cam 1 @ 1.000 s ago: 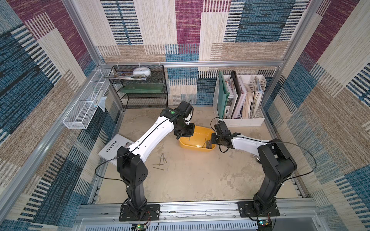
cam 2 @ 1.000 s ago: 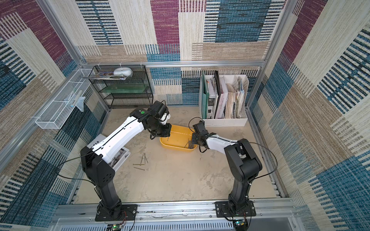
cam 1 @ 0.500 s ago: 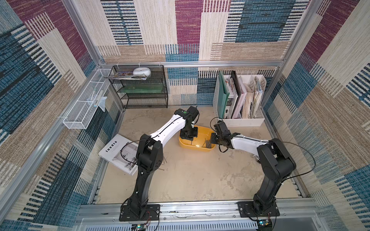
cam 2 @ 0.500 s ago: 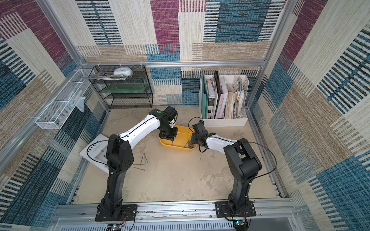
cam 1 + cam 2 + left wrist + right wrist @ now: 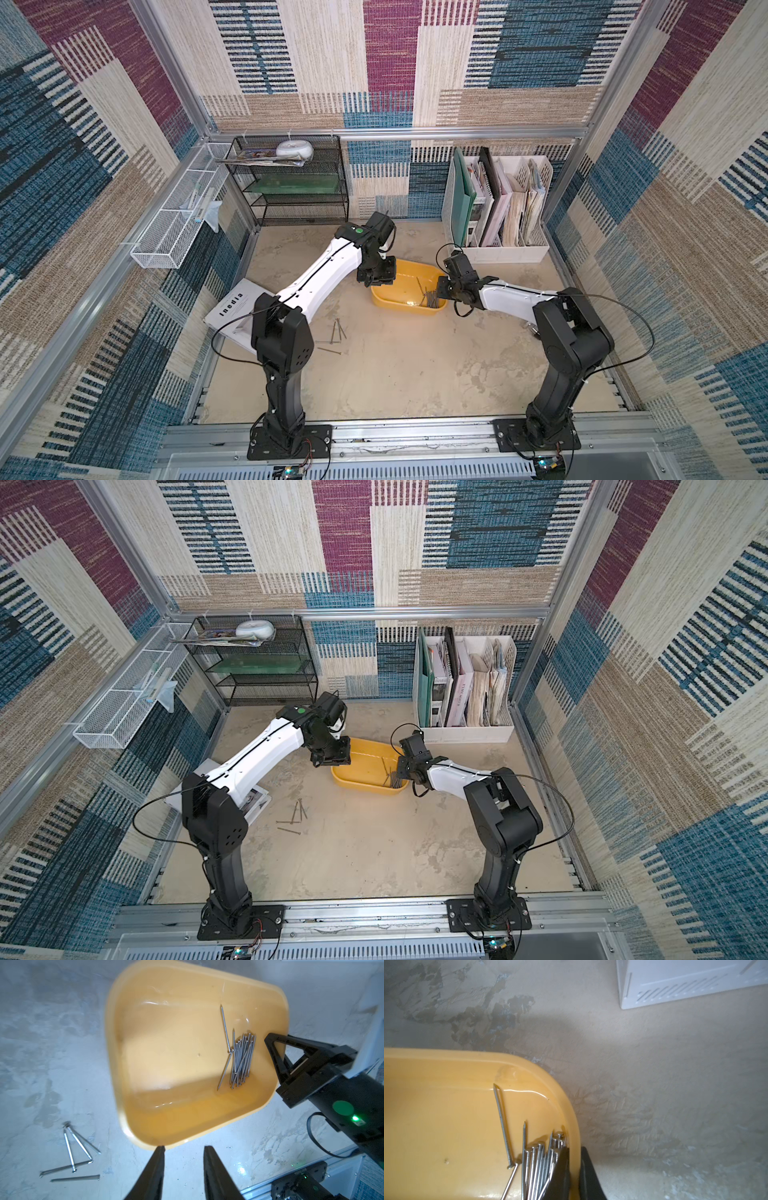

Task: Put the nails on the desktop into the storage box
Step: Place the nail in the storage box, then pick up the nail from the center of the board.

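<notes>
1. A few thin grey metal nails [image 5: 337, 337] lie loose on the mottled beige desktop [image 5: 415, 374];
2. the left gripper [image 5: 184, 1148] has just spread its fingers, now empty, at the rim of the shallow yellow-orange plastic tub [image 5: 113, 1064]; its nail has probably joined the bundle [image 5: 241, 1059] inside;
3. the right gripper [image 5: 574, 1149] still pinches the tub's rim; more pickups remain.

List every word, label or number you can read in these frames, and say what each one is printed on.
"Inedia": black letters on the cover of the white booklet.
Lettering on a magazine spine in the white file holder: too small to read.
Yellow tub and nails: no text on either.
</notes>
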Motion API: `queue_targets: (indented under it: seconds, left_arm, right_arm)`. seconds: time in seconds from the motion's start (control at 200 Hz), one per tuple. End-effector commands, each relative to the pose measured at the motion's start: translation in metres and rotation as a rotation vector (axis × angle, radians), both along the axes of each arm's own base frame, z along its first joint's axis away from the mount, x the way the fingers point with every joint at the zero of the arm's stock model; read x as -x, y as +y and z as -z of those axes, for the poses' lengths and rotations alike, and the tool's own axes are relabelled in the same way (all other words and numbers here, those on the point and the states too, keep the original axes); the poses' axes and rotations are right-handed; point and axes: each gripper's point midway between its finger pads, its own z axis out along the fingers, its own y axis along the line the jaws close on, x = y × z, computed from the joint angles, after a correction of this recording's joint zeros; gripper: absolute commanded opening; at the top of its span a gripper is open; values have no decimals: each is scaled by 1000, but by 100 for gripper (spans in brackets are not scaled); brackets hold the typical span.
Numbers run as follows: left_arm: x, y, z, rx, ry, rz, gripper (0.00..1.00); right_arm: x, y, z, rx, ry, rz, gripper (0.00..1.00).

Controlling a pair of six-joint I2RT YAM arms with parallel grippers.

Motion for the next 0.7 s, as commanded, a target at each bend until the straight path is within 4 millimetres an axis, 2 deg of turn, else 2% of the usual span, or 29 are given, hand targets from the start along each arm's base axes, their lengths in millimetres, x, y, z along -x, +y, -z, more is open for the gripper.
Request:
queue_targets:
  seconds: [0.0, 0.12, 0.205, 0.35, 0.696]
  left_arm:
    - [12, 39, 2, -46, -4, -44, 37]
    - [32, 92, 29, -49, 42, -146, 37]
    - [45, 114, 53, -73, 85, -178, 37]
    - [57, 117, 86, -71, 157, -190, 34]
    - [56, 121, 137, -121, 231, -194, 18]
  right_arm:
    - [46, -25, 40, 139, 211, -22, 0]
    - [45, -25, 39, 137, 209, -24, 0]
    - [45, -24, 39, 137, 211, -26, 0]
    - [44, -24, 38, 139, 210, -27, 0]
    - [45, -24, 43, 147, 220, -32, 0]
